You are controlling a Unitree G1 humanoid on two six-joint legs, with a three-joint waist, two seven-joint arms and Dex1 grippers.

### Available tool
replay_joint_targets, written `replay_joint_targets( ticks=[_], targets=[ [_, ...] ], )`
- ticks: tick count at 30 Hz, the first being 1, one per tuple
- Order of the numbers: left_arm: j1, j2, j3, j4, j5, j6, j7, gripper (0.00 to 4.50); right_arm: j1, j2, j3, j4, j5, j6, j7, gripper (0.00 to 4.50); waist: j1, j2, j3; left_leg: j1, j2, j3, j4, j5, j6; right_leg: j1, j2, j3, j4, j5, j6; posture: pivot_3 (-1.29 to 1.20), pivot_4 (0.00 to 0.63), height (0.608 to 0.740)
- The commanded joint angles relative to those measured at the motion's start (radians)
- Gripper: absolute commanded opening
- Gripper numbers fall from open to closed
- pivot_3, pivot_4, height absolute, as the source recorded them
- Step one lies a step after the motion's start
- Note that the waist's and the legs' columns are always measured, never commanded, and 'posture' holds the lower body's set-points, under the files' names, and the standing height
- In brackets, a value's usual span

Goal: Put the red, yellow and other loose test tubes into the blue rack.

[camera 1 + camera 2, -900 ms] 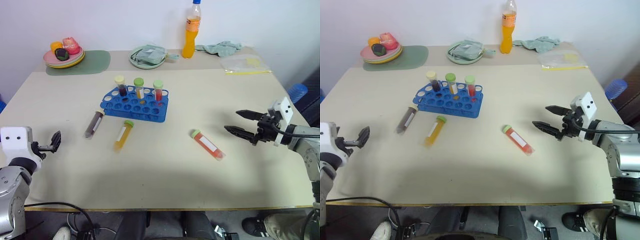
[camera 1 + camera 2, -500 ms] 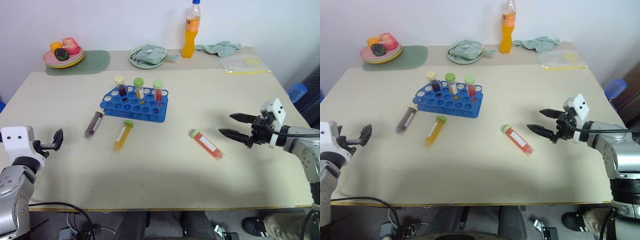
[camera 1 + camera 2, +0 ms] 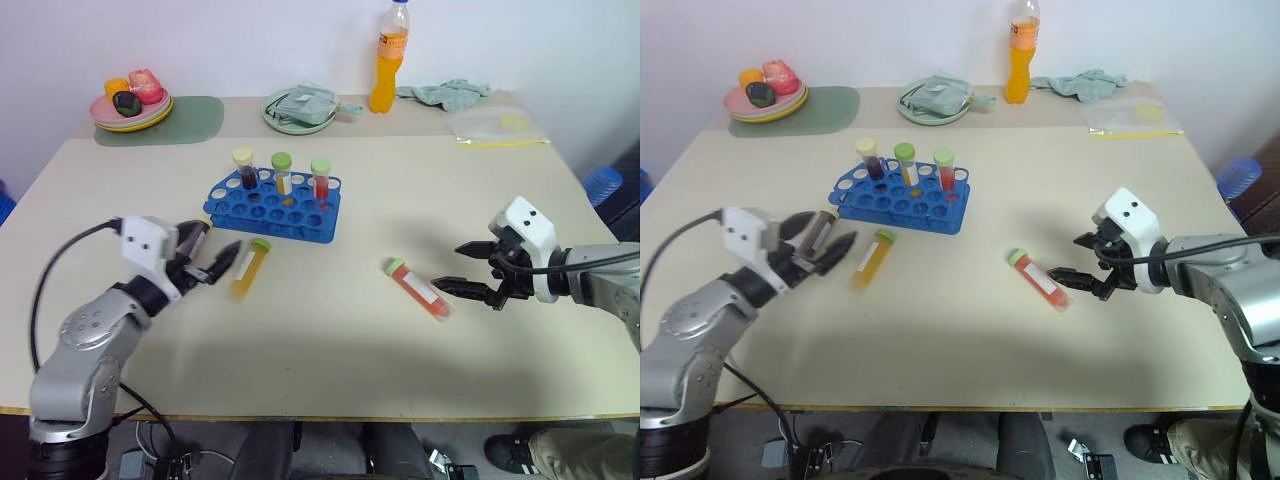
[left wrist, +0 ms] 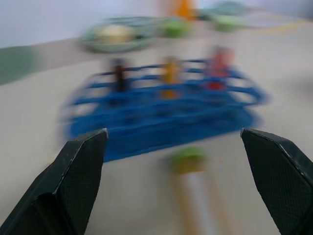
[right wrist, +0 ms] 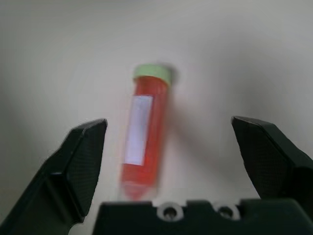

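Both arms reach in over the beige table [image 3: 330, 350], taking the blue rack [image 3: 272, 206] as the landmark. The left gripper [image 3: 213, 262] sits low just in front of the rack's left end, pointing level toward it, its black fingers [image 4: 78, 161] spread wide with nothing between them; the dark purple-brown tube [image 3: 193, 238] lies partly hidden behind it. The yellow tube [image 3: 247, 270] lies flat just in front of the rack, green cap toward the rack, beside the left gripper's tip. The right gripper [image 3: 462, 268] is well to the right of the rack and nearer the table's front edge, angled downward, jaws wide apart and empty, its tips just beside the red-orange tube [image 3: 418, 289]. That tube lies flat on the table, green cap pointing back toward the rack, not touched as far as can be seen. The rack holds three upright tubes along its far row: a dark one with cream cap [image 3: 243, 168], a yellow one with green cap [image 3: 282, 172], a red one with green cap [image 3: 320, 178]; its other holes are open.
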Motion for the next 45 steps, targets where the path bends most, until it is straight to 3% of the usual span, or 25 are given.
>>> replay_joint_targets(
  ticks=[1,3,7,17,20,25,26,31,34,37,40,45],
  targets=[
    [-0.027,-0.004,-0.105,-0.038,-0.020,-0.053,-0.103,4.46,-0.095,0.037,0.066,-0.056,0.027,0.221,-0.081,4.50,0.002,0.000,0.000,0.000,0.000,0.000,0.000,0.000,0.000,0.000,0.000,0.000,0.000,0.000,0.000,0.00,0.150,0.740],
    [-0.033,0.001,-0.155,-0.030,-0.019,-0.073,-0.160,4.46,-0.153,0.062,0.102,-0.071,0.043,0.286,-0.101,4.50,0.002,0.000,0.000,0.000,0.000,0.000,0.000,0.000,0.000,0.000,0.000,0.000,0.000,0.000,0.000,0.00,0.150,0.740],
    [-0.031,0.020,-0.263,-0.001,0.021,-0.111,-0.250,4.46,-0.320,0.116,0.252,0.125,0.116,0.308,-0.212,4.50,-0.008,0.001,0.001,-0.001,0.000,0.001,0.000,0.000,0.000,-0.001,0.000,0.000,0.000,0.000,0.000,0.00,0.150,0.740],
    [0.057,0.046,-0.279,-0.009,0.085,-0.166,-0.251,4.46,-0.478,0.159,0.450,0.368,0.266,0.308,-0.375,4.50,-0.017,0.001,0.001,-0.001,0.000,0.000,0.000,0.000,0.001,-0.001,0.000,0.000,0.000,0.000,0.000,0.00,0.150,0.740],
    [0.083,0.047,-0.273,-0.019,0.094,-0.177,-0.240,4.50,-0.496,0.162,0.486,0.392,0.291,0.308,-0.405,3.67,-0.021,0.001,0.001,-0.001,0.000,0.000,0.000,0.000,0.001,-0.001,0.000,0.000,0.001,0.000,0.000,0.00,0.150,0.740],
    [0.108,0.052,-0.258,0.001,0.104,-0.208,-0.241,4.50,-0.525,0.160,0.509,0.407,0.341,0.308,-0.432,1.08,-0.026,0.001,0.001,0.000,0.000,-0.001,0.000,0.000,0.001,-0.001,0.001,0.000,0.002,0.000,0.000,0.00,0.150,0.740],
    [0.112,0.055,-0.255,0.008,0.107,-0.218,-0.244,4.50,-0.538,0.159,0.503,0.409,0.354,0.308,-0.434,0.76,-0.025,0.001,0.001,0.000,0.000,-0.001,0.000,0.000,0.001,-0.001,0.001,0.000,0.002,0.000,0.001,0.00,0.150,0.740],
    [0.124,0.059,-0.218,0.045,0.107,-0.252,-0.241,4.50,-0.510,0.208,0.330,0.278,0.342,0.273,-0.423,0.71,-0.023,0.002,0.001,0.000,0.000,-0.001,0.000,0.000,0.001,-0.001,0.001,0.000,0.002,0.000,0.001,0.00,0.150,0.740],
    [0.130,0.037,-0.152,0.073,0.079,-0.255,-0.205,4.50,-0.328,0.265,0.201,0.071,0.249,-0.129,-0.365,0.71,-0.022,0.000,0.000,0.000,0.000,-0.001,-0.001,0.000,0.001,-0.001,0.001,0.000,0.002,0.000,0.001,0.00,0.150,0.740],
    [0.125,0.021,-0.078,0.106,0.057,-0.250,-0.168,4.50,-0.157,0.361,0.203,-0.033,0.073,-0.517,-0.332,0.71,-0.022,0.000,0.000,0.000,0.000,-0.001,0.000,0.000,0.001,-0.001,0.000,0.000,0.002,0.000,0.002,0.00,0.150,0.740],
    [0.089,-0.004,-0.013,0.155,0.037,-0.233,-0.111,4.50,-0.109,0.597,0.221,0.104,-0.067,-0.759,-0.461,0.71,-0.034,0.000,0.000,0.001,-0.001,-0.001,0.001,0.001,0.000,-0.001,0.001,0.001,0.006,0.001,0.002,0.00,0.150,0.740],
    [0.046,-0.007,0.043,0.213,0.050,-0.225,-0.060,4.50,-0.133,0.833,0.323,0.354,-0.292,-1.138,-0.460,0.71,-0.047,0.001,0.000,0.005,0.000,-0.003,0.000,0.004,-0.005,-0.001,0.003,0.001,0.010,0.002,0.000,0.00,0.150,0.740]
  ],
)
